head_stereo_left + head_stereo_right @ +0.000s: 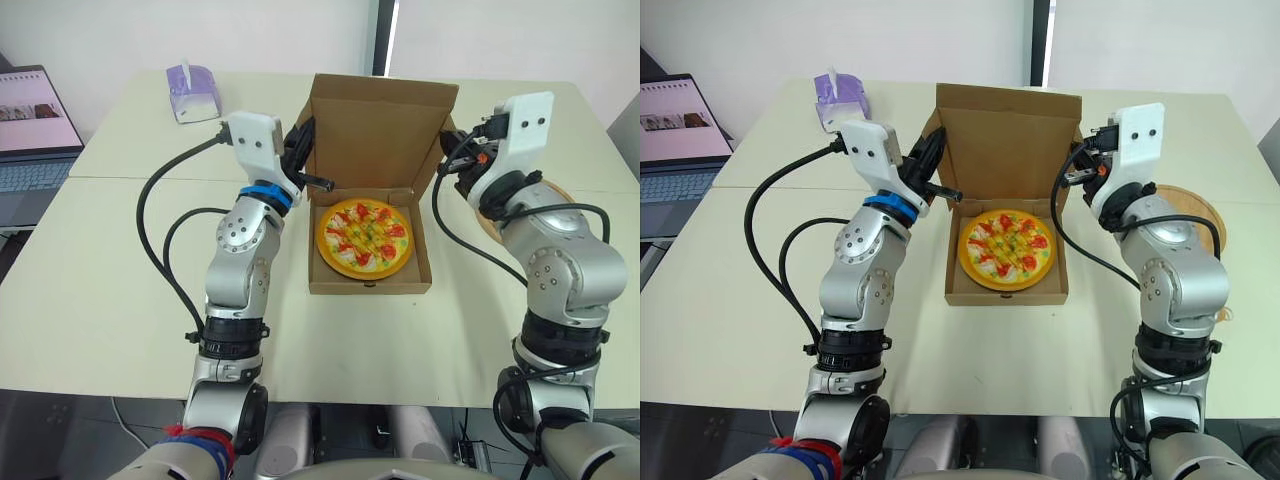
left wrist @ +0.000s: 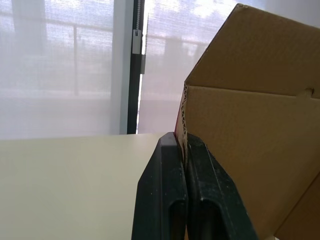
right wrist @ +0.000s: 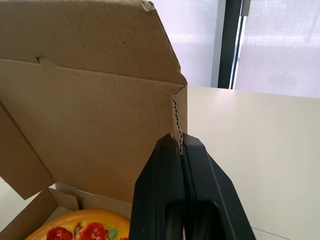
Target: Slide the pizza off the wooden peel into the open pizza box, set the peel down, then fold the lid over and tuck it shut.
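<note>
In the left eye view the pizza (image 1: 365,237) lies flat inside the pizza box (image 1: 366,284) in the middle of the counter (image 1: 100,280), and the lid (image 1: 385,130) stands nearly upright behind it. The left gripper (image 1: 305,150) is at the lid's left edge and the right gripper (image 1: 455,150) at its right edge, at about the same height. A tissue box (image 1: 192,92) and a laptop (image 1: 35,130) are well apart from the work, on the robot's left. In the right eye view the wooden peel (image 1: 1195,205) rests on the counter behind the right arm, so I judge that the step in hand is folding the lid over. In the left wrist view the two fingers are closed on the raw corrugated edge of the lid, with only the cardboard between them. In the right wrist view it is the same: the fingers are pinched together on the lid's right edge, and the pizza shows below them in the box. To do this step well, both arms should bring the lid forward and down together along an arc around the back hinge, at an equal pace, so the cardboard does not twist or tear. The pinch should be firm but not crushing. The side flaps should probably go inside the box walls, and the front flap should clear the pizza before the tuck.
</note>
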`<action>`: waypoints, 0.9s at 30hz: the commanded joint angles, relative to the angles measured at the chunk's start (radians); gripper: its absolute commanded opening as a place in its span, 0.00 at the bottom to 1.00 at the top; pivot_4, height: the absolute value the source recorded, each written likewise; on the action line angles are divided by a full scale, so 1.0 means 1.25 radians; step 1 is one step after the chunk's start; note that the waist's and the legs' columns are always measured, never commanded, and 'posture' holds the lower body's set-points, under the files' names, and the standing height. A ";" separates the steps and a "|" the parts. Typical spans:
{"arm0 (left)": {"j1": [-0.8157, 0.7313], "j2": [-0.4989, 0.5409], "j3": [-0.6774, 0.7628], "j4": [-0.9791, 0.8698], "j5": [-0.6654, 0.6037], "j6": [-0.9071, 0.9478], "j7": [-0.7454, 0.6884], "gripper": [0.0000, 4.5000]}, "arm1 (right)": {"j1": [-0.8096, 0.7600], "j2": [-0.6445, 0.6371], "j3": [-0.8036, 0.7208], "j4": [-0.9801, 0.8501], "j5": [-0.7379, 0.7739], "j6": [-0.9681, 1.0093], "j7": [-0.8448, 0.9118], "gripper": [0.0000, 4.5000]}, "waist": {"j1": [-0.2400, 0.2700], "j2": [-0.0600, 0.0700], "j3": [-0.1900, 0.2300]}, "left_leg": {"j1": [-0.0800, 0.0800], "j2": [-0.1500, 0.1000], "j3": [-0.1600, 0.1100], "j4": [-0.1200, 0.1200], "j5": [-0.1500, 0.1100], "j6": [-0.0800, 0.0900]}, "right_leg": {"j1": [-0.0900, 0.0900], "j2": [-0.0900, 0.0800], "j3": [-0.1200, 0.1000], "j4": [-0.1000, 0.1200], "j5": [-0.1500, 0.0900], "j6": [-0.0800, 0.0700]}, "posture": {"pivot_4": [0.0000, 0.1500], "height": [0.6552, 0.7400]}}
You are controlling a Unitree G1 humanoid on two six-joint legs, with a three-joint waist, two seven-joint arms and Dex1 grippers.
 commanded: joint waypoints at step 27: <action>0.016 -0.098 -0.081 -0.065 0.060 0.026 0.090 0.00 | -0.048 0.000 -0.016 -0.013 0.077 0.082 0.019 0.00 | 0.002 -0.001 -0.006 | 0.001 0.000 0.000 0.000 0.000 0.001 | 0.001 0.000 0.000 0.000 0.000 0.000 | 1.00 0.82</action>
